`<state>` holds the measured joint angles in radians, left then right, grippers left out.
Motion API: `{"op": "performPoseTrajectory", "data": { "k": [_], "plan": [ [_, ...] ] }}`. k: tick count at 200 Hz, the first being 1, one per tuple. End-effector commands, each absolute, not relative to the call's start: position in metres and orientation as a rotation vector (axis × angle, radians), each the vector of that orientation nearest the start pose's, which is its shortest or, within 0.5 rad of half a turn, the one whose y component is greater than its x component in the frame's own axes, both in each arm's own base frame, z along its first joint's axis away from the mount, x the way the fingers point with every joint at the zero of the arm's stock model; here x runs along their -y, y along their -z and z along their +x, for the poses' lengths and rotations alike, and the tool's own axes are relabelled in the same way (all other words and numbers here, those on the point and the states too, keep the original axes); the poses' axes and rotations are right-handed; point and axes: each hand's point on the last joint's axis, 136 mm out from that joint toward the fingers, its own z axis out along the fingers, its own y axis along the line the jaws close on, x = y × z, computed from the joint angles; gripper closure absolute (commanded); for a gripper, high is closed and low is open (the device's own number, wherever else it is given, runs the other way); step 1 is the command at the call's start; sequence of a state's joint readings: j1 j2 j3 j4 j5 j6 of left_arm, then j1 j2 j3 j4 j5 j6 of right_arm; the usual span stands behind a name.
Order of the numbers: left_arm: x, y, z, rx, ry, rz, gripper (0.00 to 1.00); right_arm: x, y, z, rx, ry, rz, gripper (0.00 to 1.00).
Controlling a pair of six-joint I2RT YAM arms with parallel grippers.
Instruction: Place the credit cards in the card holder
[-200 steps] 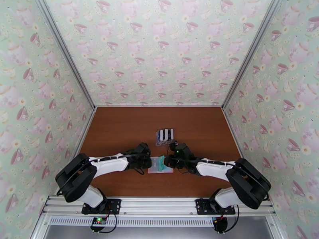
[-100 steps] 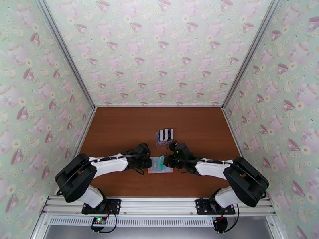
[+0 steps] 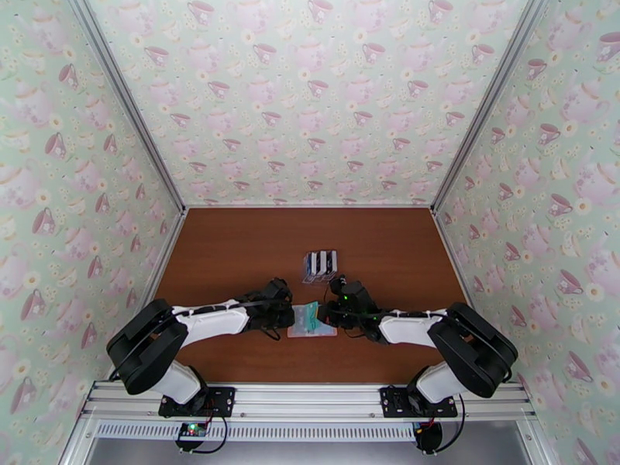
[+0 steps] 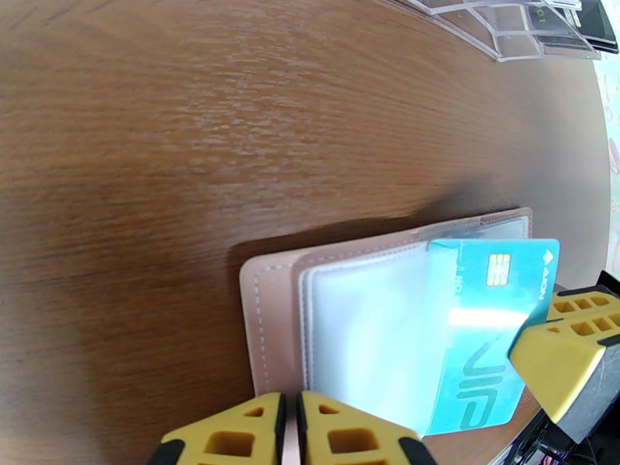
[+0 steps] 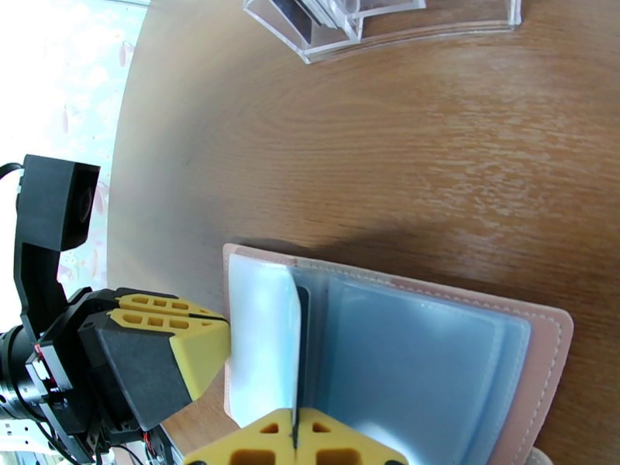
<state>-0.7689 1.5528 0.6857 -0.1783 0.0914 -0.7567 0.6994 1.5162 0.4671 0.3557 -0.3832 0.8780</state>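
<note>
The dusty-pink card holder (image 3: 312, 329) lies open on the table between both arms, clear sleeves up (image 4: 356, 327). My left gripper (image 4: 291, 435) is shut on its near edge, where a pink strip shows between the yellow fingers. My right gripper (image 5: 294, 439) is shut on a teal credit card (image 4: 488, 319) with a gold chip. The card stands tilted over the sleeves and is seen edge-on in the right wrist view (image 5: 297, 342). Whether its edge is inside a sleeve I cannot tell. In the top view the left gripper (image 3: 287, 317) and right gripper (image 3: 328, 311) flank the card (image 3: 311, 314).
A clear slotted rack (image 3: 320, 265) with black and white cards stands just behind the card holder, seen also in both wrist views (image 4: 496, 29) (image 5: 372, 17). Brown table (image 3: 232, 249) stretches to patterned walls at the left, right and back.
The right arm's elbow has drifted slightly left. Both grips and the card holder stay where they were.
</note>
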Motion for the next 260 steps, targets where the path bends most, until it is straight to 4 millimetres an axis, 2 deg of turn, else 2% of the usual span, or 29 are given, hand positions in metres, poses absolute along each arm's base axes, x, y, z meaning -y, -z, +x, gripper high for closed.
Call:
{"op": "performPoseTrajectory", "data": {
  "k": [1,82,142,209,260],
  "plan": [
    [0.232,0.008,0.209,-2.877,0.514,0.047,0.85,-0.279,-0.037,0.224,-2.565,-1.201,-0.003,1.00],
    [0.232,0.010,0.209,-2.881,0.510,0.037,0.85,-0.280,-0.033,0.219,-2.588,-1.218,-0.014,1.00],
    [0.232,0.010,0.207,-2.880,0.508,0.036,0.85,-0.288,-0.028,0.220,-2.607,-1.227,-0.018,1.00],
    [0.231,0.007,0.207,-2.877,0.502,0.045,0.85,-0.269,-0.036,0.226,-2.673,-0.995,-0.036,0.72],
    [0.235,-0.011,0.215,-2.840,0.500,0.074,0.85,-0.262,-0.032,0.231,-2.736,-0.865,-0.023,0.69]
  ]
}}
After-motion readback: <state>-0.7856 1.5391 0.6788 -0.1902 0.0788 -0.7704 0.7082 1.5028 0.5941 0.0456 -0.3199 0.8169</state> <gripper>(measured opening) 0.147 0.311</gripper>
